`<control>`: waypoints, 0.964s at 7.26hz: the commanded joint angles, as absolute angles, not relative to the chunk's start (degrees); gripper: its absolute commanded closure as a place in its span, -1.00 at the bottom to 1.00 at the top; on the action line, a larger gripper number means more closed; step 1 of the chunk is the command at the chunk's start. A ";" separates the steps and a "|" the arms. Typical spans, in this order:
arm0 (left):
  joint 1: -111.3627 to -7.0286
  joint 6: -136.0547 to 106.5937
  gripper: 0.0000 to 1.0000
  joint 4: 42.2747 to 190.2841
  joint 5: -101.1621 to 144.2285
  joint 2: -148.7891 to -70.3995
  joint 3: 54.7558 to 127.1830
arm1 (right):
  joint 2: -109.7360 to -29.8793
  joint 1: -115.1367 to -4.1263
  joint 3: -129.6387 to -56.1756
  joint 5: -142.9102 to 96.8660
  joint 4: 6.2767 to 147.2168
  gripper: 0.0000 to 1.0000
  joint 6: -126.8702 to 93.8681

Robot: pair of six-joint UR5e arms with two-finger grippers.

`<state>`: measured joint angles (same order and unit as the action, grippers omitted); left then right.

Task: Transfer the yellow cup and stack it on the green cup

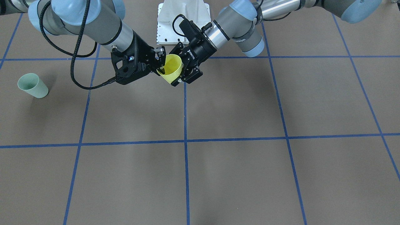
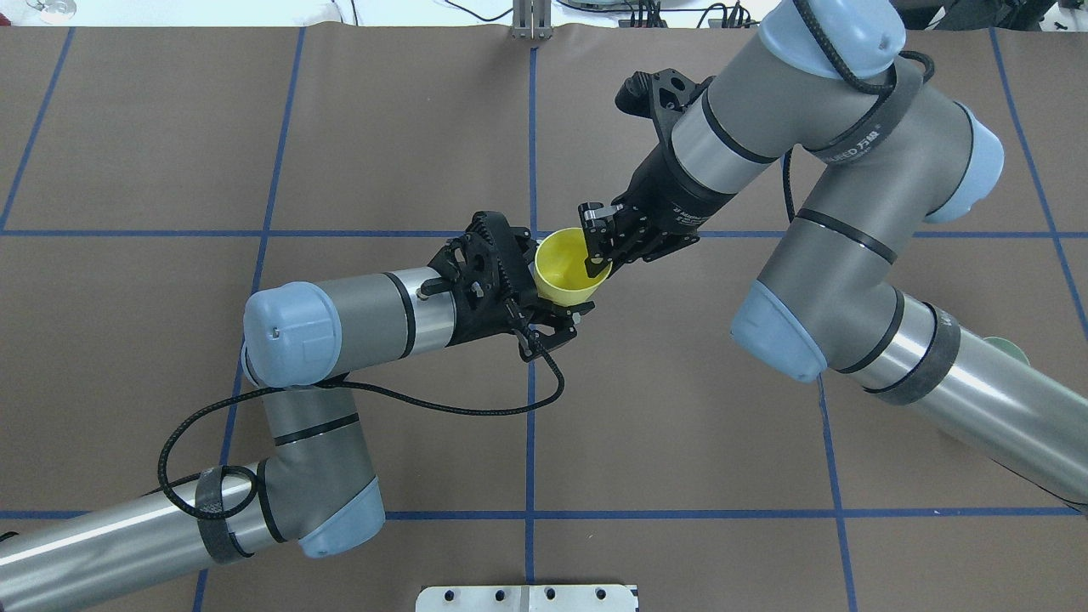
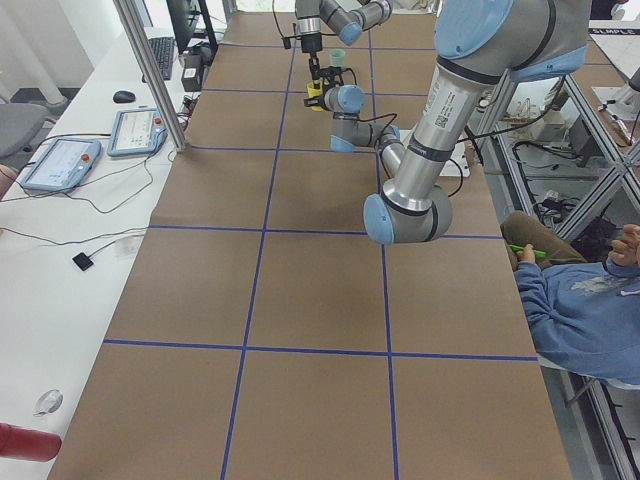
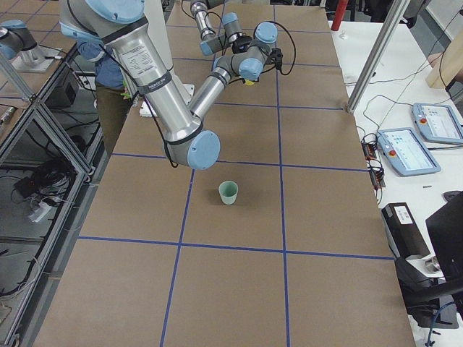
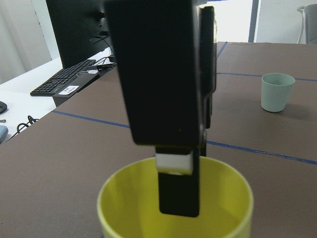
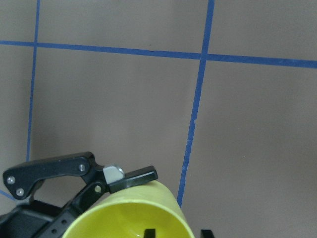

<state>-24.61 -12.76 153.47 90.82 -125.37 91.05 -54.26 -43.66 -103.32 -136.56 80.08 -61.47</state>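
Observation:
The yellow cup (image 1: 172, 69) is held in the air over the table's middle, tilted, mouth up; it also shows in the overhead view (image 2: 568, 268). My left gripper (image 2: 552, 285) is shut around the cup's body from the side, and shows on the right in the front view (image 1: 180, 68). My right gripper (image 2: 597, 238) is closing and straddles the cup's rim, one finger (image 5: 178, 191) inside the cup and one outside. The green cup (image 1: 32, 85) stands upright on the table far off on my right side, apart from both grippers (image 4: 228, 192).
The brown table (image 1: 237, 175) carries a grid of blue tape lines. A white base plate (image 1: 182, 22) sits at the robot's edge. A side desk holds tablets (image 3: 60, 165) and a keyboard. A seated person (image 3: 585, 310) is near the robot's side.

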 commanded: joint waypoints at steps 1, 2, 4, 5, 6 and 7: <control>-24.52 -16.15 -0.77 154.07 90.70 -124.90 91.32 | -54.23 -45.25 -103.36 -137.63 80.07 1.00 -61.87; -24.52 -16.35 -0.84 154.16 89.22 -124.63 91.75 | -55.19 -48.92 -103.27 -141.55 80.33 1.00 -61.44; -24.43 -16.70 -0.91 154.07 87.45 -124.54 93.25 | -60.71 -55.00 -103.27 -143.79 80.42 1.00 -58.91; -24.43 -16.61 -0.96 154.16 87.45 -124.45 93.77 | -61.43 -57.54 -103.27 -145.01 80.77 1.00 -58.28; -24.52 -16.70 -0.97 154.16 87.45 -123.84 94.48 | -64.13 -60.96 -104.40 -146.24 80.86 1.00 -58.36; -24.43 -16.70 -0.97 154.16 87.28 -123.58 94.48 | -68.34 -65.26 -106.24 -145.99 80.86 1.00 -58.62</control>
<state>-24.47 -16.67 154.15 87.45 -124.00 94.16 -63.92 -60.32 -104.43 -145.57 80.78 -58.56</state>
